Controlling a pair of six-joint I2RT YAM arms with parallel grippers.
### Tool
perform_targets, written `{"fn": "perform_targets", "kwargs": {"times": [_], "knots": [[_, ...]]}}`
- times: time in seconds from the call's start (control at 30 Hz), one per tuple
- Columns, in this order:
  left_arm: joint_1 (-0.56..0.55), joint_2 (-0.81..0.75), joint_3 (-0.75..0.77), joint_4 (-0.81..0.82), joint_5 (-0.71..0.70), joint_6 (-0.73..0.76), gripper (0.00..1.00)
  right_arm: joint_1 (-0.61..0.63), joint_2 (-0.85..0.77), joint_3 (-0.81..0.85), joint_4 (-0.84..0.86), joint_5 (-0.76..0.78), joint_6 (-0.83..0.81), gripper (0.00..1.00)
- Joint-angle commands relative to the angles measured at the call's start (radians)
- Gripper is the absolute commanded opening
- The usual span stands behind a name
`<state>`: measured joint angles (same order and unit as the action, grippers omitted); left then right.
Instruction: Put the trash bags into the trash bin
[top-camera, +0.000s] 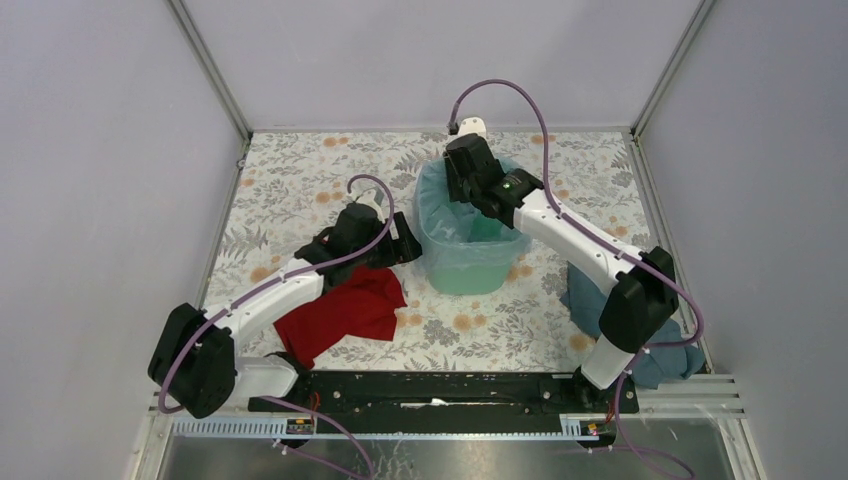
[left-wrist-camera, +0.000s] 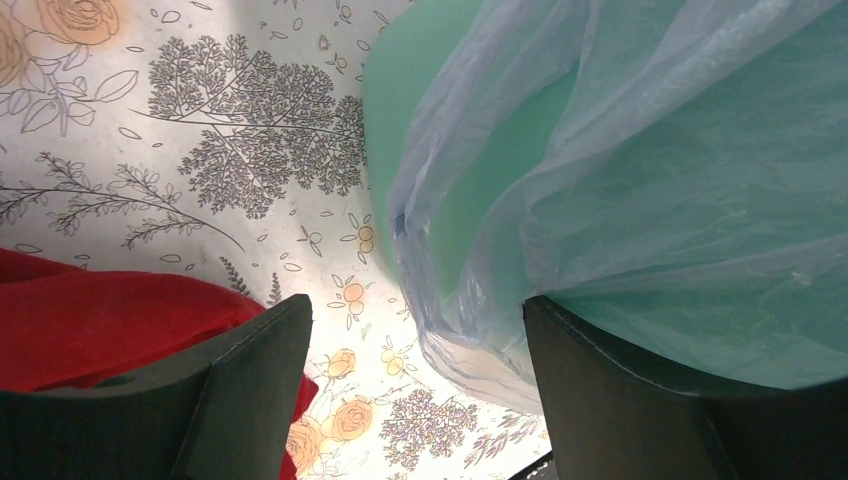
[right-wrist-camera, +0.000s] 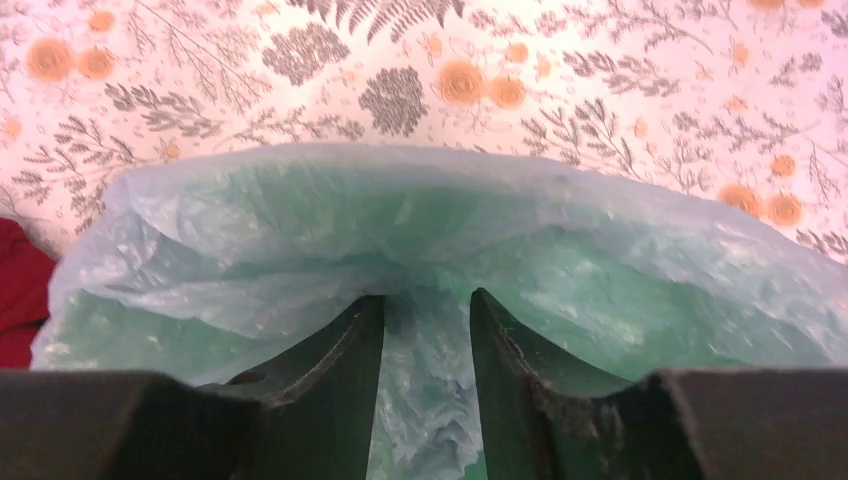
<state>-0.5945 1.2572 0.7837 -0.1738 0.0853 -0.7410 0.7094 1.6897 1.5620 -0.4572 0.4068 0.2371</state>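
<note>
Around you plain pale grey walls (top-camera: 90, 150) on three sides, thin metal posts (top-camera: 212, 72) in the two far corners, your tablecloth (top-camera: 290, 190) white with grey leaves and orange flowers, soft even light, black rail (top-camera: 440, 385) along the near edge.

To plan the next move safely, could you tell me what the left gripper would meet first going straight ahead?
Most likely the trash bag film draped over the outer wall of the trash bin, seen between the fingers of the open left gripper; depth is unclear.
</note>
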Motion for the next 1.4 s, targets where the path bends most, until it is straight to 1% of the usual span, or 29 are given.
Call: {"fn": "perform_targets", "kwargs": {"times": [0.0, 0.03, 0.07, 0.1, 0.2, 0.27, 0.4, 0.43, 0.53, 0.57, 0.7, 0.77, 0.83, 0.9, 0.93, 1.0, 1.07, 1.13, 1.2, 1.3, 1.37], "knots": [[-0.007, 0.018, 0.009, 0.062, 0.038, 0.006, 0.82, -0.003, -0.002, -0.082, 0.269, 0.04, -0.063, 0.44], [-0.007, 0.018, 0.008, 0.061, 0.038, 0.006, 0.82, -0.003, 0.006, -0.1, 0.334, 0.023, -0.068, 0.51], [-0.007, 0.018, 0.007, 0.06, 0.037, 0.006, 0.82, -0.004, 0.02, -0.105, 0.362, 0.003, -0.069, 0.57], [-0.008, 0.017, 0.005, 0.06, 0.038, 0.006, 0.82, -0.004, 0.04, -0.093, 0.364, -0.021, -0.059, 0.6], [-0.008, 0.01, -0.001, 0.059, 0.034, 0.005, 0.82, -0.002, 0.084, -0.033, 0.308, -0.113, -0.022, 0.62], [-0.008, 0.01, -0.003, 0.059, 0.032, 0.003, 0.82, -0.002, 0.066, -0.038, 0.275, -0.145, 0.009, 0.64], [-0.008, 0.012, -0.001, 0.059, 0.037, 0.006, 0.82, -0.002, -0.04, -0.108, 0.211, -0.134, 0.022, 0.78], [-0.008, 0.014, 0.0, 0.058, 0.038, 0.008, 0.82, -0.003, -0.069, -0.123, 0.188, -0.132, 0.015, 0.84], [-0.008, 0.019, 0.005, 0.059, 0.048, 0.011, 0.82, -0.004, -0.14, -0.138, 0.092, -0.109, -0.013, 0.93], [-0.008, 0.019, 0.005, 0.058, 0.05, 0.011, 0.82, -0.004, -0.158, -0.142, 0.064, -0.093, -0.02, 0.96], [-0.008, 0.01, -0.005, 0.059, 0.051, 0.009, 0.82, -0.008, -0.22, -0.146, -0.009, -0.041, -0.047, 0.98], [-0.009, 0.006, -0.011, 0.057, 0.047, 0.008, 0.83, -0.012, -0.242, -0.16, 0.005, -0.042, -0.054, 0.98], [-0.009, 0.005, -0.017, 0.056, 0.046, 0.006, 0.83, -0.014, -0.241, -0.167, 0.03, -0.054, -0.055, 0.95], [-0.009, 0.009, -0.021, 0.058, 0.044, 0.004, 0.83, -0.014, -0.209, -0.153, 0.046, -0.082, -0.051, 0.84], [-0.01, 0.011, -0.023, 0.061, 0.044, 0.002, 0.83, -0.014, -0.185, -0.146, 0.058, -0.088, -0.048, 0.77], [-0.01, 0.018, -0.03, 0.066, 0.042, -0.002, 0.83, -0.014, -0.129, -0.121, 0.061, -0.077, -0.042, 0.65], [-0.011, 0.026, -0.034, 0.069, 0.042, -0.008, 0.83, -0.014, -0.075, -0.106, 0.08, -0.042, -0.036, 0.57], [-0.014, 0.026, -0.04, 0.073, 0.039, -0.012, 0.83, -0.014, -0.049, -0.131, 0.137, -0.016, -0.028, 0.55], [-0.017, 0.029, -0.045, 0.083, 0.033, -0.014, 0.83, -0.014, -0.037, -0.178, 0.22, -0.006, -0.012, 0.55], [-0.019, 0.044, -0.044, 0.089, 0.022, -0.013, 0.82, -0.014, -0.017, -0.238, 0.368, -0.037, 0.005, 0.61], [-0.02, 0.056, -0.047, 0.091, 0.011, -0.009, 0.82, -0.014, 0.014, -0.219, 0.405, -0.04, 0.007, 0.63]]}}
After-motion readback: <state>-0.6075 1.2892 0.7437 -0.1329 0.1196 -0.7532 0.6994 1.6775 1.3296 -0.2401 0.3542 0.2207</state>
